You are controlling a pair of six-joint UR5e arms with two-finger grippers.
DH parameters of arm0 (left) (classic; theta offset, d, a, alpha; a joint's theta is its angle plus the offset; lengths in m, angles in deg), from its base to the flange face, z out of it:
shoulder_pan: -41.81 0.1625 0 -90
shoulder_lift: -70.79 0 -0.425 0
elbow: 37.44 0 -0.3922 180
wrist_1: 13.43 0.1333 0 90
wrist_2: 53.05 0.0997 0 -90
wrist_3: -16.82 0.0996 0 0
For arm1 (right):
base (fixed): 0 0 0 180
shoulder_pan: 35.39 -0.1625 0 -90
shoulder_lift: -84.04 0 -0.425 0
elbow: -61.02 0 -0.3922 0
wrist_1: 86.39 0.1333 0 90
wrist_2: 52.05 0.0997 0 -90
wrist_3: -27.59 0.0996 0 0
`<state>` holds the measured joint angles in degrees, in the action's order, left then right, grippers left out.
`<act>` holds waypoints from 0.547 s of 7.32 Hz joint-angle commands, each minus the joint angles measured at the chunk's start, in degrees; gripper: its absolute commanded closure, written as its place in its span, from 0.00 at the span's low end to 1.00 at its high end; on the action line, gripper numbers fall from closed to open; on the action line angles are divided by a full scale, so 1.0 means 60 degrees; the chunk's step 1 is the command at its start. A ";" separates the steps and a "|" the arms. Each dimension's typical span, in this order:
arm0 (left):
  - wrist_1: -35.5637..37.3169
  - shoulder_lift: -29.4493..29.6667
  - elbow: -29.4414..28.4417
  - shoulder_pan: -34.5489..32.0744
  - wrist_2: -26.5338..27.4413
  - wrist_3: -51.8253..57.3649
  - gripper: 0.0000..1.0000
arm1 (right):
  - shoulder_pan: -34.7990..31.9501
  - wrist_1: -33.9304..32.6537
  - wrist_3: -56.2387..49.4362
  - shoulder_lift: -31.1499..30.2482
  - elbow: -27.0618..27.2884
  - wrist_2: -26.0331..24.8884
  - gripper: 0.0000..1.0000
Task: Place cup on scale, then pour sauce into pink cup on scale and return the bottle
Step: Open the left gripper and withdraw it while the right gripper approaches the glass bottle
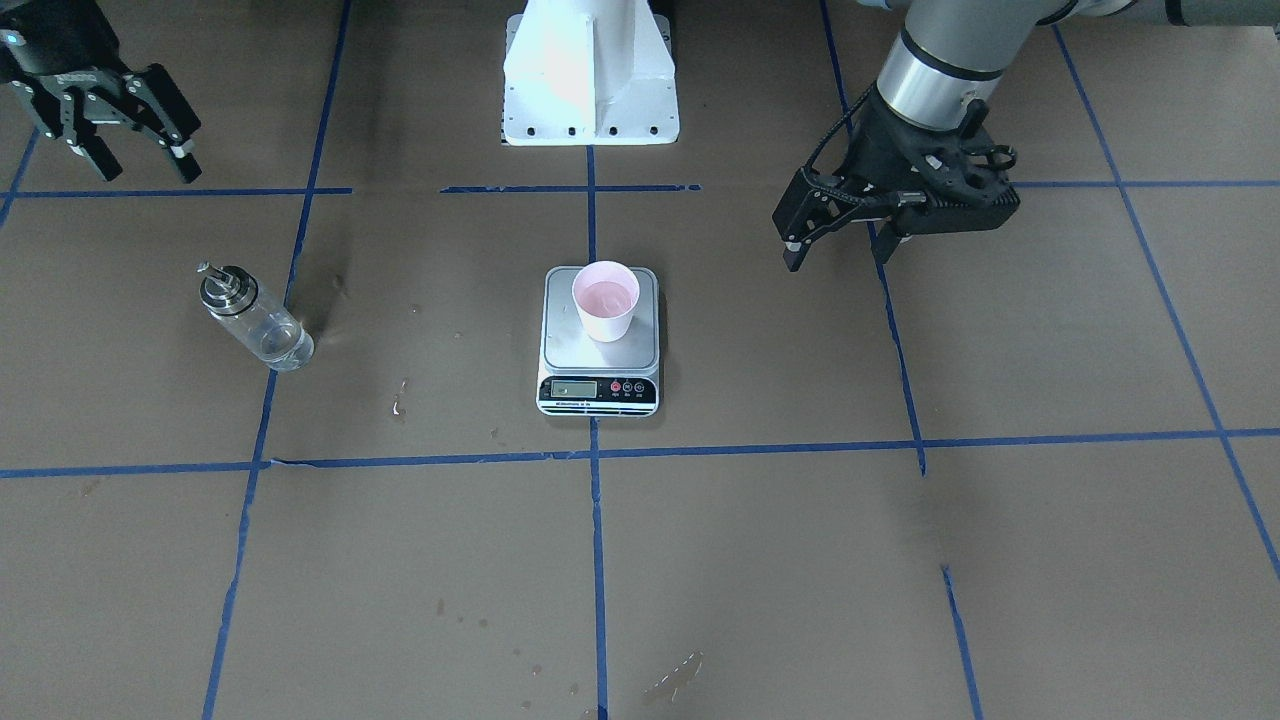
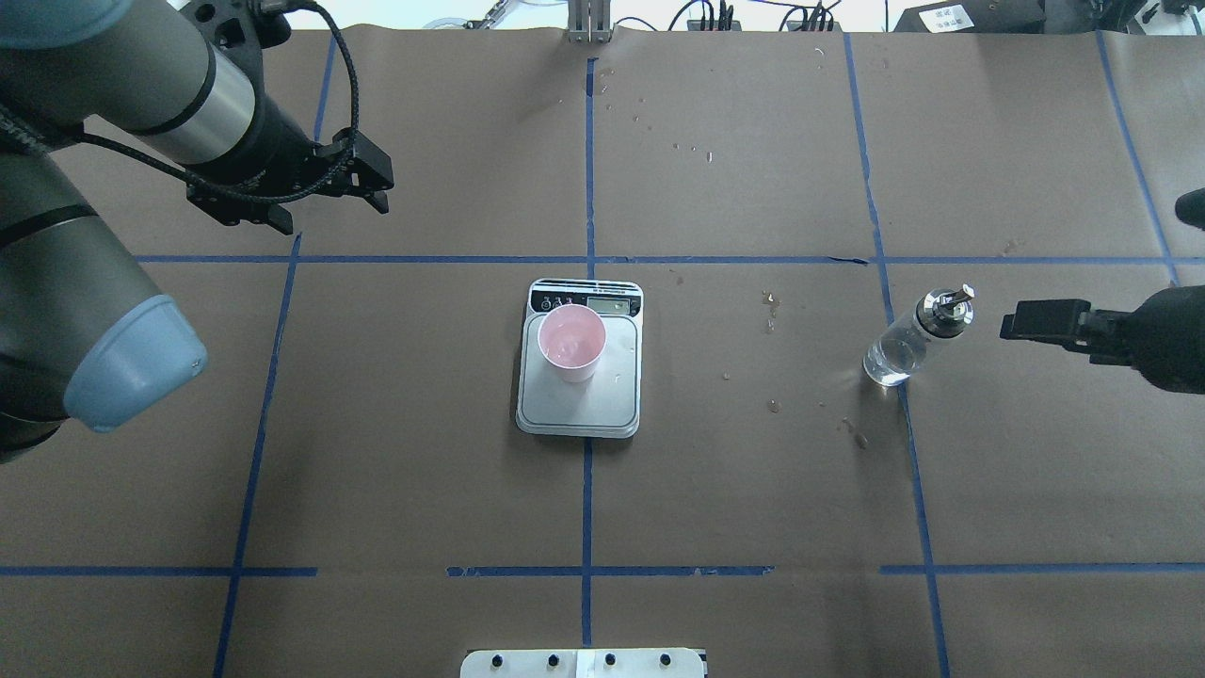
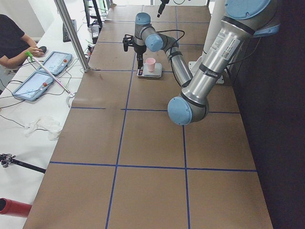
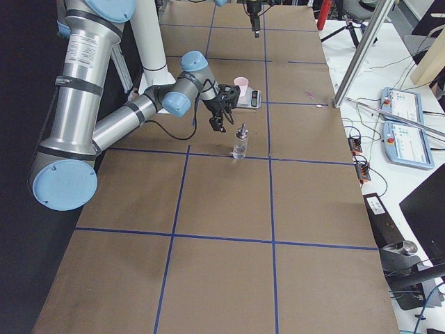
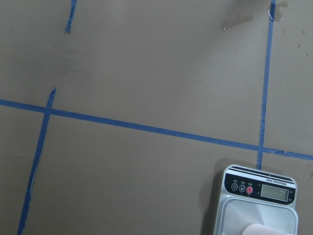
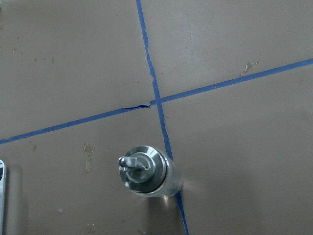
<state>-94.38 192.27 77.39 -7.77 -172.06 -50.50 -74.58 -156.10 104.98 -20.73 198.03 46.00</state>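
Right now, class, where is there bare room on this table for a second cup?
Bare paper lies between the scale and the bottle, though spotted with drops, and on the scale's other side. Crowded only around the cup.

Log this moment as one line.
cup on scale | bottle upright, free | left gripper open | right gripper open, near bottle

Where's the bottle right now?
In the overhead view, the bottle stands upright on a blue tape line, on the robot's right of the scale. The open right gripper is close by, not touching it.
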 commanded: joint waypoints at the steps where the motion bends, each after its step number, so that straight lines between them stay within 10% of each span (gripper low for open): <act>1: 0.0000 -0.0091 0.0052 -0.0056 0.0000 0.0232 0.00 | 0.2610 0.0222 0.0809 -0.0145 -0.0013 -0.3451 0.00; 4: -0.0044 -0.1199 0.0372 -0.0493 0.0000 0.2464 0.00 | 0.3790 0.0280 0.0564 -0.0087 -0.0611 -0.6213 0.00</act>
<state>-94.59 188.51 78.41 -9.14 -172.00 -42.86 -54.45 -154.67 109.07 -21.50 196.25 14.81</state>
